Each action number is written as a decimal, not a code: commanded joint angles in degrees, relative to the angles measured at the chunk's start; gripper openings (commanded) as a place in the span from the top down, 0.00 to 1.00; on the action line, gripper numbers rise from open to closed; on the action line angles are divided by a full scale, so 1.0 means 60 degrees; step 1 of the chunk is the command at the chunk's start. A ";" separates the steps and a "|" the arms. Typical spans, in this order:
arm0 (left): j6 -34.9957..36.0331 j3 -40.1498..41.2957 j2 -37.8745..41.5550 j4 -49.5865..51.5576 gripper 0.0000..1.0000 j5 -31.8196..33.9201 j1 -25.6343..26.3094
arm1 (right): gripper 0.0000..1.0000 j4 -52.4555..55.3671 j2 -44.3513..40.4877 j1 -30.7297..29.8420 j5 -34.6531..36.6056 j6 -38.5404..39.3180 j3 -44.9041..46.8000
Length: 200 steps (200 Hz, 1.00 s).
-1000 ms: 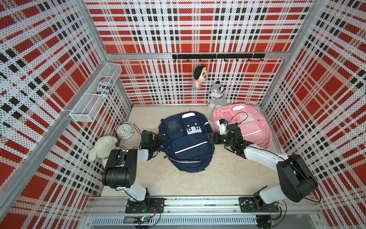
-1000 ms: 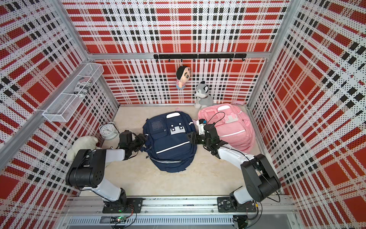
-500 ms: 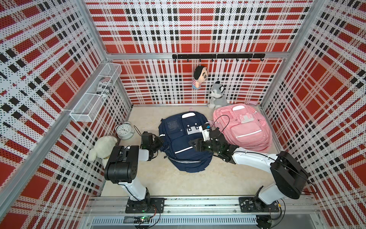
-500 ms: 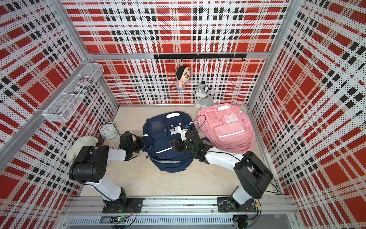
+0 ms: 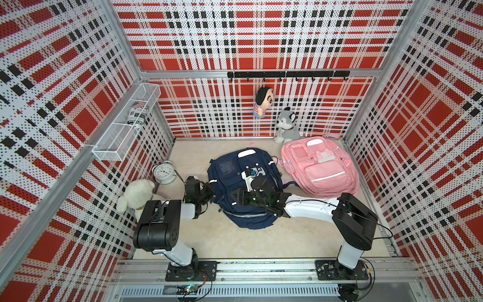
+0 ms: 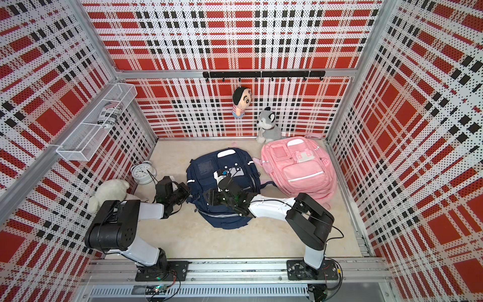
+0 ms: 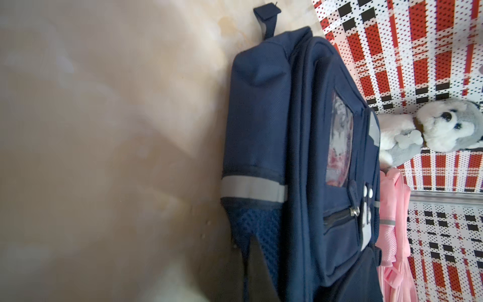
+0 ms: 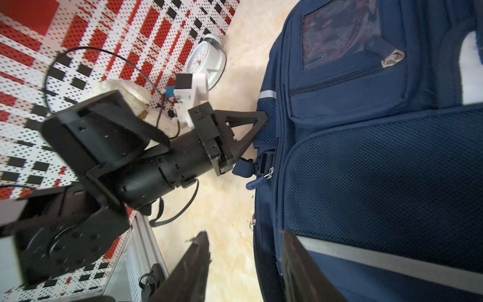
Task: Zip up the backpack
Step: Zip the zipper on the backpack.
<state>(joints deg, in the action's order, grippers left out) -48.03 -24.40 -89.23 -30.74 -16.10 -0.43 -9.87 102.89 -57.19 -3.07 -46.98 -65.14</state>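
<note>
The navy backpack [image 5: 251,219] [image 6: 224,217] lies flat in the middle of the floor, front side up. My left gripper [image 5: 213,192] [image 6: 188,192] is at its left side. In the right wrist view this left gripper [image 8: 262,116] has its fingers closed to a point on the mesh side pocket [image 8: 269,125]. A blue zipper pull [image 8: 257,181] hangs just below that grip. My right gripper [image 5: 236,198] [image 8: 244,234] is open above the bag's lower left edge, one finger over the floor and one over the bag. In the left wrist view the backpack [image 7: 300,157] fills the middle.
A pink backpack [image 5: 321,172] lies to the right, with a husky plush [image 5: 286,125] behind it. An alarm clock [image 5: 164,172] and a white plush [image 5: 136,194] sit by the left wall. A doll [image 5: 262,102] hangs from the hook rail, and a wire basket [image 5: 125,128] juts from the left wall.
My right arm has swung left from beside the pink backpack across the navy one to its lower left edge. The left gripper has shut on the bag's side.
</note>
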 commanded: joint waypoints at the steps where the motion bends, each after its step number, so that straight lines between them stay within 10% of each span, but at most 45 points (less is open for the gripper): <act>1: 0.0022 0.0182 0.0826 -0.0073 1.00 0.0009 0.0226 | 0.51 0.2172 0.0439 -0.0399 0.1315 0.0319 -0.1175; 200: 0.0183 0.0187 0.1295 0.0305 1.00 0.0164 0.0775 | 0.53 0.5811 0.2691 -0.1340 0.2438 0.1090 -0.4199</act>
<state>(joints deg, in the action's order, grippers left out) -47.86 -23.05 -82.87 -27.57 -13.80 3.86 22.33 117.16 -65.08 9.89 -42.72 -88.71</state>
